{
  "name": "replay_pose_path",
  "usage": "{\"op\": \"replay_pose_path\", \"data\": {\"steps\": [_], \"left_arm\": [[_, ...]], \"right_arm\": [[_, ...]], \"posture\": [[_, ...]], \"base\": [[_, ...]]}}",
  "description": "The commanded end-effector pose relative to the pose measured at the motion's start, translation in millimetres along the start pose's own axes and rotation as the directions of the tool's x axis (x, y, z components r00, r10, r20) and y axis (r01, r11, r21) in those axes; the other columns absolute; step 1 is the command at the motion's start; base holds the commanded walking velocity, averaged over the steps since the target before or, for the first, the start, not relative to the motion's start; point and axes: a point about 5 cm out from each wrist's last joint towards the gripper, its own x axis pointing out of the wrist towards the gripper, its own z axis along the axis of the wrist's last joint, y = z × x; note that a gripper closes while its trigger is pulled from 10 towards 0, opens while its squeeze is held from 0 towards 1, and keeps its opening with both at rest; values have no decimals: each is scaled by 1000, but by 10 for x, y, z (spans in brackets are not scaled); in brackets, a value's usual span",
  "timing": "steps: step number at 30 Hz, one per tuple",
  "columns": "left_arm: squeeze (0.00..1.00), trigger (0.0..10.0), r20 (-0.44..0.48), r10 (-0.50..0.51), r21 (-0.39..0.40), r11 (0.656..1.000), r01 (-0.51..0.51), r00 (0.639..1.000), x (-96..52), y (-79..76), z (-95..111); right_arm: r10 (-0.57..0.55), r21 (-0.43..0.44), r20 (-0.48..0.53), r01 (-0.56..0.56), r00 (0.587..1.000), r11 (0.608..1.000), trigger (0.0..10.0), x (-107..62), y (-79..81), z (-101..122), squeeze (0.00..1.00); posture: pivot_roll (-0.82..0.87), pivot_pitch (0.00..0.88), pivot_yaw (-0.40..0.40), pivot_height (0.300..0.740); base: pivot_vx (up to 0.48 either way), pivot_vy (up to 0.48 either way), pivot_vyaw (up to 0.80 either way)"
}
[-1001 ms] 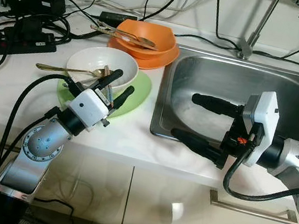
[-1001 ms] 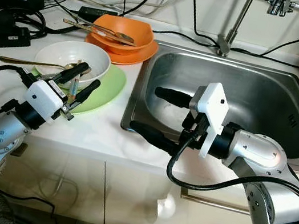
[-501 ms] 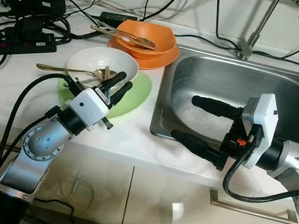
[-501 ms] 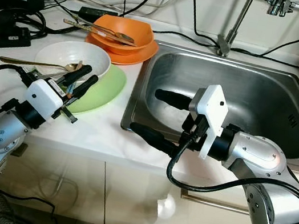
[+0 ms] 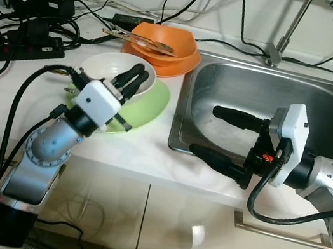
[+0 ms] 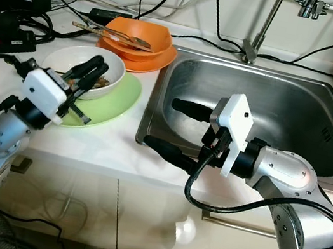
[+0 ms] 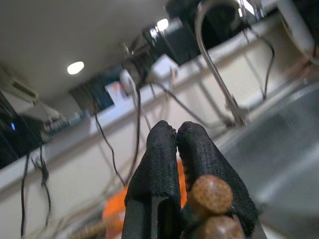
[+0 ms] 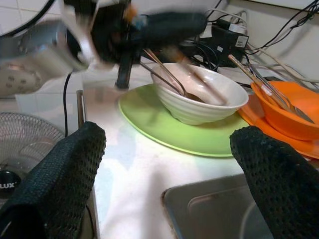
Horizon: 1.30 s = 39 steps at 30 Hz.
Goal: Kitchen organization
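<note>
Chopsticks [image 8: 199, 85]: brown sticks, lying tilted with their lower ends inside the white bowl and their upper ends running up between the left gripper's fingers; in the left wrist view their round brown ends are showing just beside the fingertips.
Left gripper [image 5: 133, 77]: hovering over the near rim of the white bowl, its two black fingers pressed almost together and pinching the chopsticks.
White bowl [image 6: 112, 76]: sitting on the green plate, with a gold spoon resting inside against its wall.
Green plate [image 5: 148, 102]: lying flat on the white counter, just beside the sink's left edge.
Right gripper [image 5: 216, 133]: reaching over the front left corner of the sink, its fingers spread wide apart, one above the other, gripping nothing.
Sink [image 5: 324, 107]: steel basin set in the counter, with the tap's stem rising behind it.
Orange bowl [image 5: 175, 39]: standing on an orange plate behind the white bowl, with gold cutlery lying across its rim.
Counter [image 5: 4, 96]: white, carrying black cables and power bricks at the far left corner.
</note>
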Motion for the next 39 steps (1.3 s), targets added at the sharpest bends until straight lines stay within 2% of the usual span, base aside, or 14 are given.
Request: {"op": "replay_pose_path", "data": {"steps": [1,13,15,16,18,19,20,23,27,30,31,32,35,39], "left_arm": [[0,0,36,13,3,1000,-13,999,49,81,100],[0,0,17,130,-92,988,-128,991,107,302,92],[0,0,-41,278,-404,874,-271,960,195,475,51],[0,0,-41,278,-404,874,-271,960,195,475,51],[0,0,-66,310,-647,710,-277,948,275,524,20],[0,0,-66,310,-647,710,-277,948,275,524,20],[0,0,-64,310,-735,628,-255,948,315,530,14],[0,0,-55,305,-775,587,-233,951,337,525,21],[0,0,-25,281,-887,437,-151,959,398,475,91],[0,0,0,274,-960,269,-76,962,438,414,142],[0,0,10,280,-982,184,-44,960,455,384,153],[0,0,13,289,-991,133,-27,957,471,370,154],[0,0,19,310,-1000,25,12,951,518,338,155],[0,0,22,301,-999,-30,32,953,555,282,139]], "right_arm": [[-12,-7,7,12,1000,1000,10000,14,-21,16,0],[-73,-4,39,73,997,997,10000,25,-79,26,0],[-147,35,90,145,985,989,10000,40,-162,48,0],[-147,35,90,145,985,989,10000,40,-162,48,0],[-218,102,143,205,965,973,10000,68,-230,66,0],[-218,102,143,205,965,973,10000,68,-230,66,0],[-240,132,163,220,957,967,10000,90,-241,69,0],[-254,146,175,230,951,962,10000,107,-242,67,0],[-312,197,197,274,929,941,10000,146,-263,56,0],[-396,292,225,326,890,899,10000,181,-327,59,0],[-442,350,234,349,866,869,10000,207,-361,59,0],[-469,397,234,357,852,846,10000,233,-380,50,0],[-558,572,241,348,794,743,10000,308,-442,31,0],[-622,744,246,267,743,612,10000,378,-484,10,0]], "posture": [[65,26,10,740],[62,21,13,740],[65,17,14,740],[65,17,14,740],[67,13,17,740],[67,13,17,740],[65,13,20,740],[64,14,22,740],[62,17,25,740],[64,18,26,740],[68,20,24,740],[66,21,24,740],[64,22,25,740],[61,25,22,740]], "base": [[0,0,0],[0,0,0],[0,0,0],[0,0,0],[0,0,0],[0,0,0],[0,0,0],[0,0,0],[0,0,0],[0,0,0],[0,0,0],[0,0,0],[0,0,0],[0,0,0]]}}
